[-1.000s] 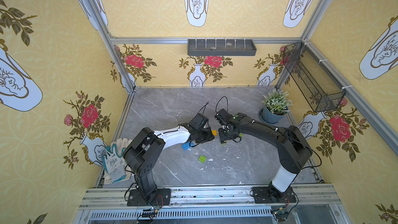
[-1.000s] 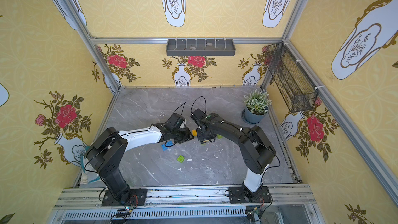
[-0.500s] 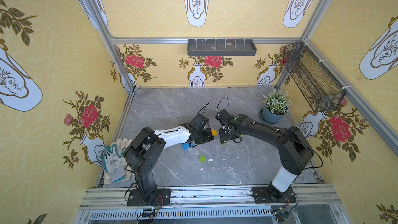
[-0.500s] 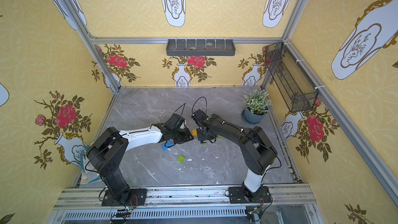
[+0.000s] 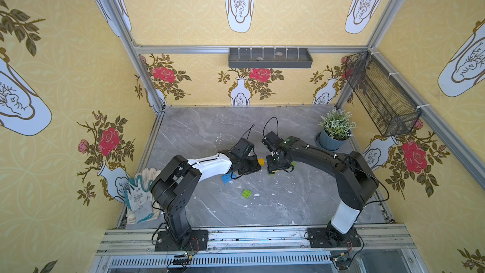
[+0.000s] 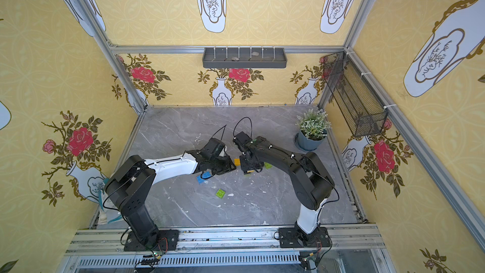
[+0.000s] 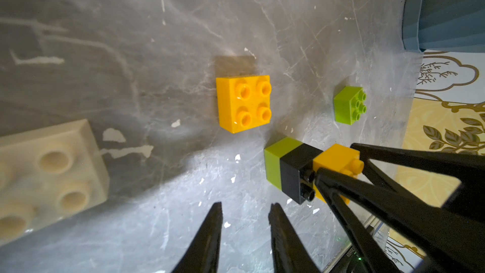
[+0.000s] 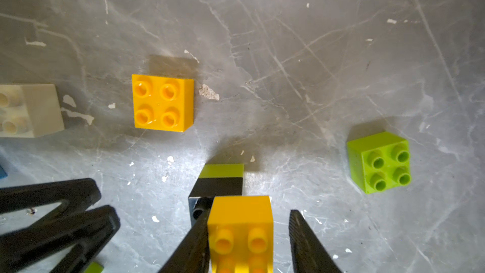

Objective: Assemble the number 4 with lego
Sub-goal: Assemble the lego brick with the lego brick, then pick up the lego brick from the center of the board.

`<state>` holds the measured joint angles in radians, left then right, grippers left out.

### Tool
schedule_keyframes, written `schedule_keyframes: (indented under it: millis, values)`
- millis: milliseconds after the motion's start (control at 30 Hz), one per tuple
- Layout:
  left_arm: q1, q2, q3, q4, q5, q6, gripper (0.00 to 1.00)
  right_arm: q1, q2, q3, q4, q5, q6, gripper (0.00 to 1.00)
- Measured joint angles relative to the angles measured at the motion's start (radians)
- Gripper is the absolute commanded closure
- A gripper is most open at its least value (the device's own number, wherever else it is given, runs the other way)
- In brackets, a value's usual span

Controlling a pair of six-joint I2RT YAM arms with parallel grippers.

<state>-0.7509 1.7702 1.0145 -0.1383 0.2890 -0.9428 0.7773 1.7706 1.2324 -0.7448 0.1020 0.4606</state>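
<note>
A joined stack of lime, black and yellow lego (image 8: pixel 223 179) (image 7: pixel 288 172) rests on the table. My right gripper (image 8: pixel 249 211) (image 5: pixel 273 168) straddles its yellow end, open: one finger touches the brick, the other stands off it. My left gripper (image 7: pixel 245 204) (image 5: pixel 256 166) hovers just beside it, jaws a narrow gap apart with nothing between. A loose yellow brick (image 8: pixel 162 102) (image 5: pixel 261 161) lies beyond both grippers' tips. Nearby lie a white brick (image 7: pixel 49 174), a lime brick (image 8: pixel 379 162) (image 5: pixel 292 164), a blue brick (image 5: pixel 225 178) and another lime brick (image 5: pixel 246 193).
A potted plant (image 5: pixel 336 132) stands at the back right, close to the right arm's elbow. Work gloves (image 5: pixel 141 195) lie at the table's left edge. A wire basket (image 5: pixel 380 95) hangs on the right wall and a grey shelf tray (image 5: pixel 270 59) on the back wall.
My right gripper's jaws have parted, and one finger now stands clear of the yellow end of the stack. Both arms have hardly moved.
</note>
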Motion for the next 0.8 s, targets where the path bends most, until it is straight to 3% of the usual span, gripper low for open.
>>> schedule_keyframes:
  millis: [333, 533, 633, 800]
  values:
    - [0.000, -0.016, 0.000, -0.004, -0.001, 0.002, 0.63, 0.001, -0.024, 0.026, -0.034, 0.013, 0.017, 0.35]
    - [0.000, -0.129, -0.013, -0.096, -0.058, 0.030, 0.41, 0.024, -0.067, 0.055, -0.054, 0.043, 0.037, 0.33]
    - [0.005, -0.242, -0.046, -0.199, -0.146, 0.050, 0.26, 0.055, -0.114, 0.071, -0.054, 0.065, 0.047, 0.32]
    - [0.053, -0.401, -0.156, -0.414, -0.275, 0.052, 0.13, 0.094, -0.169, 0.067, -0.031, 0.094, 0.080, 0.32]
